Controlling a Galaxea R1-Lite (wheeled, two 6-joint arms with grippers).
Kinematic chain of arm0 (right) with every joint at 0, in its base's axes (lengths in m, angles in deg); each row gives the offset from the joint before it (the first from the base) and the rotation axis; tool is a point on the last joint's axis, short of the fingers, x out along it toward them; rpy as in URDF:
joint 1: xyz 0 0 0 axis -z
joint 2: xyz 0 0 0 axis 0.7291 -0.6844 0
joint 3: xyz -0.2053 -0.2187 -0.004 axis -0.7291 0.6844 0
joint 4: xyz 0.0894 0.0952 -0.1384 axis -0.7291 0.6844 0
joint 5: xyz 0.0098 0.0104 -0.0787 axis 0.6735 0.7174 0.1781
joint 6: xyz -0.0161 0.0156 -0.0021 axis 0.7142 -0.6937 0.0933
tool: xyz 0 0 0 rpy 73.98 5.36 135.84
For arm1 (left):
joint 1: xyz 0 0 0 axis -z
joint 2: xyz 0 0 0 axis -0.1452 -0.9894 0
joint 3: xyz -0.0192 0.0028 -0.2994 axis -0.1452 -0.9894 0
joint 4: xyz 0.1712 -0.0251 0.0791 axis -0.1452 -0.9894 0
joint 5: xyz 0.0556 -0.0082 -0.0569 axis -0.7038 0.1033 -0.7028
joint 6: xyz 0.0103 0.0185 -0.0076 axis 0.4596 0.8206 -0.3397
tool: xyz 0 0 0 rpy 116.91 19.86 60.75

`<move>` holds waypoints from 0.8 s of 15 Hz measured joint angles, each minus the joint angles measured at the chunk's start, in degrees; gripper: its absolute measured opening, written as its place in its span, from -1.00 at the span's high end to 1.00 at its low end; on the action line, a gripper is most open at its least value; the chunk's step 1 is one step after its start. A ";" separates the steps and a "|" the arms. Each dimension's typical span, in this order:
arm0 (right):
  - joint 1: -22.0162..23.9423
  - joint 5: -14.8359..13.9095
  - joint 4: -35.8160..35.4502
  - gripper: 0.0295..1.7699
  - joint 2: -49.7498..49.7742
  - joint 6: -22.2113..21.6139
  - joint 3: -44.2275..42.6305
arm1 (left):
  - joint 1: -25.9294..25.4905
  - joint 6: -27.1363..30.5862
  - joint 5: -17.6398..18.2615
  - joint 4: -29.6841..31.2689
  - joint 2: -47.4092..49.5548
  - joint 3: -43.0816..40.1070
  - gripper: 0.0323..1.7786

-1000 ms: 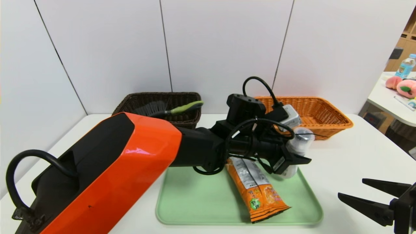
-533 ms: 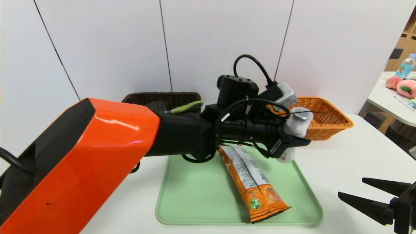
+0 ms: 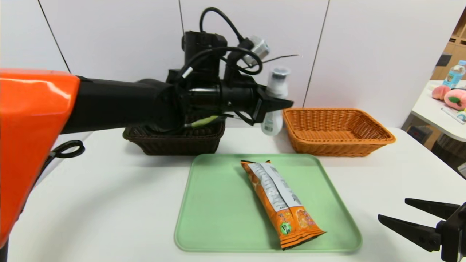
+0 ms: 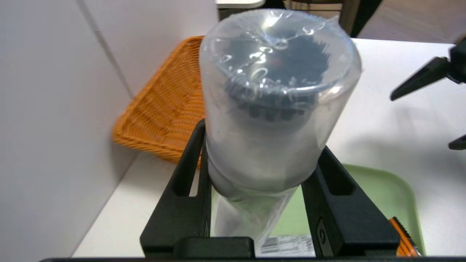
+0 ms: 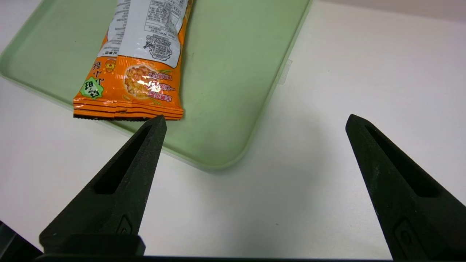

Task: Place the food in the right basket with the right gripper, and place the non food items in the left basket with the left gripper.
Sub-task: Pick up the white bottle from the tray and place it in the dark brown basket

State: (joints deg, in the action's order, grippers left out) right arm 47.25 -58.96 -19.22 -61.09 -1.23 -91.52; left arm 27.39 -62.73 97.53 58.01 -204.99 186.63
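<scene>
Brush in the dark basket; beside the orange basket, the left gripper, closed on the bottle, now holds it clear of the tray, leaving the snack there alone for the right gripper, parked wide open, holding nothing.

White table, smooth top, far edge along pale wall panels. Green tray flat on it, rounded corners, low rim. Dark basket upright near tray's far left corner. Orange basket upright near far right corner, by wall. Baskets well apart. Small clear strip on tabletop at tray's edge. Soft shadows across top. Side table farther right, also white: bottle standing, two pink items beside each other.
</scene>
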 joint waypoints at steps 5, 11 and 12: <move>-0.44 -0.09 -0.01 -0.92 -0.30 -0.06 0.00 | -11.28 -0.68 -0.06 -6.17 2.86 3.16 0.22; -0.46 -0.05 -0.01 -0.92 -0.52 -0.05 -0.02 | -21.14 -0.66 0.22 -13.25 3.41 3.69 0.22; -0.46 -0.09 0.00 -0.92 -0.57 -0.05 -0.06 | -21.82 -0.66 0.28 -13.35 3.63 3.22 0.22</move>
State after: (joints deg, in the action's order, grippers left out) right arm 46.78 -59.04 -19.22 -61.66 -1.28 -91.58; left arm 5.57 -63.39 97.81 44.66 -201.36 189.85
